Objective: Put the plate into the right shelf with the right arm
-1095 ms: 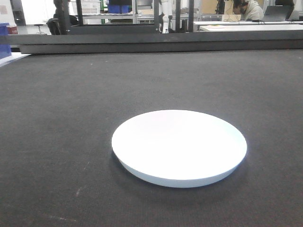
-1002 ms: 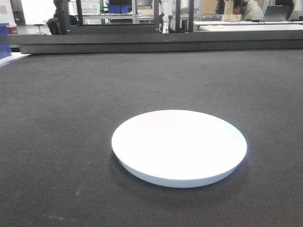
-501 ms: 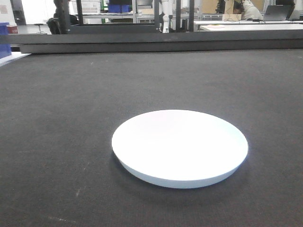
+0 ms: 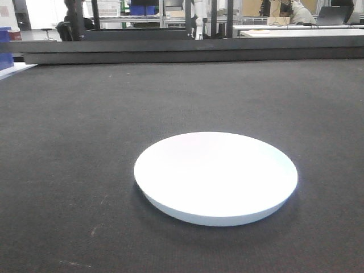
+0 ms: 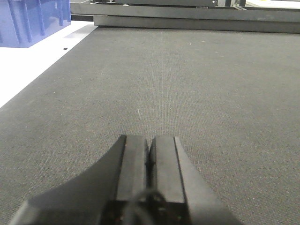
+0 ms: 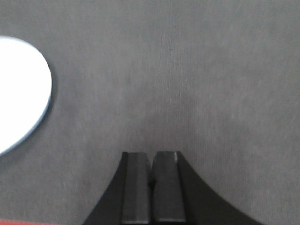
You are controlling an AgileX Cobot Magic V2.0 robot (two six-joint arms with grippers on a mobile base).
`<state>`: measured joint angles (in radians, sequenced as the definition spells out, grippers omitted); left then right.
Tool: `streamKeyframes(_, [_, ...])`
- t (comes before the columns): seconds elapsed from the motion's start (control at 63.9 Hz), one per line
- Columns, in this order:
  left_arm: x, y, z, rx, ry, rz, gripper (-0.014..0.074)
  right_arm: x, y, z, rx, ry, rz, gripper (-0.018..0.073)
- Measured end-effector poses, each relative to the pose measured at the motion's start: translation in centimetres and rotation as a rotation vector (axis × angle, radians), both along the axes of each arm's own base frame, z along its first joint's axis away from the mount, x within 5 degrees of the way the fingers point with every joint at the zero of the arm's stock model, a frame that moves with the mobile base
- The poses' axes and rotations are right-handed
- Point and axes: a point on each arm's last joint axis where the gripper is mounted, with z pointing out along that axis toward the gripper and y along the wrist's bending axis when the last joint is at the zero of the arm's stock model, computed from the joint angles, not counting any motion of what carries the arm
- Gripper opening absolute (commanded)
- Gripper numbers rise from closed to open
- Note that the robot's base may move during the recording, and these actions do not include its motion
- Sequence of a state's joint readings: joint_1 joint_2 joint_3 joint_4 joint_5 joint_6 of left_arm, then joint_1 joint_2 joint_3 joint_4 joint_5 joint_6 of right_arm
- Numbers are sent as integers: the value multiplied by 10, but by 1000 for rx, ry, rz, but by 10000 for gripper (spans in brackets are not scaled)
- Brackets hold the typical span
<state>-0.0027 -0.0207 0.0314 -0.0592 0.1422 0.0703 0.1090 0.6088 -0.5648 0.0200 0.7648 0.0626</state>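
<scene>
The white round plate (image 4: 216, 176) lies flat on the dark grey mat (image 4: 85, 142), near the front of the front view. Its edge also shows in the right wrist view (image 6: 21, 93) at the far left. My right gripper (image 6: 151, 157) is shut and empty, low over the mat, to the right of the plate and apart from it. My left gripper (image 5: 150, 140) is shut and empty over bare mat. No gripper shows in the front view. The steel right shelf is out of view.
A blue plastic bin (image 5: 28, 21) stands on a white surface (image 5: 33, 65) at the mat's left edge. A dark raised rail (image 4: 187, 54) runs along the mat's far edge. Racks, tables and a seated person (image 4: 301, 11) are in the background.
The plate and left gripper have not visibly moved, but the right gripper has turned. The person in the background has shifted a little.
</scene>
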Motion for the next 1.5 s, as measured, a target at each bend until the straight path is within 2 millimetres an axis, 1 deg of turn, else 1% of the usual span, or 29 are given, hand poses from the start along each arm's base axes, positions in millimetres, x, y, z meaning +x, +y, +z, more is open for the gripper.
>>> streamKeyframes(0.047, [0,0,0,0,0,0,-47,14,2,-1,-9,79,1,46])
streamKeyframes(0.11, [0,0,0,0,0,0,-47,27,3,-1,-14,122,1,46])
streamKeyframes(0.203, [0,0,0,0,0,0,-47,53,8,-5,-38,217,14,46])
streamKeyframes(0.313, [0,0,0,0,0,0,-47,76,19,-13,-71,318,16,46])
streamKeyframes(0.407, [0,0,0,0,0,0,-47,97,32,-18,-77,392,-39,60])
streamKeyframes(0.485, [0,0,0,0,0,0,-47,112,44,-22,-96,438,-67,131])
streamKeyframes(0.548, [0,0,0,0,0,0,-47,125,55,-23,-109,463,-69,246])
streamKeyframes(0.563, [0,0,0,0,0,0,-47,128,57,-24,-111,466,-68,292])
streamKeyframes(0.657, [0,0,0,0,0,0,-47,144,73,-27,-126,503,-55,476])
streamKeyframes(0.704, [0,0,0,0,0,0,-47,152,79,-26,-128,513,-47,533])
streamKeyframes(0.751, [0,0,0,0,0,0,-47,159,86,-26,-125,536,-46,554])
streamKeyframes(0.861, [0,0,0,0,0,0,-47,175,98,-28,-106,599,-53,549])
streamKeyframes(0.97, [0,0,0,0,0,0,-47,188,109,-35,-60,650,-60,549])
streamKeyframes(1.08, [0,0,0,0,0,0,-47,195,118,-49,-29,703,-61,549])
streamKeyframes(1.142, [0,0,0,0,0,0,-47,196,122,-57,-29,728,-59,549])
streamKeyframes(1.33, [0,0,0,0,0,0,-47,199,137,-73,-6,752,-36,549])
streamKeyframes(1.502, [0,0,0,0,0,0,-47,201,144,-85,-7,763,-27,546])
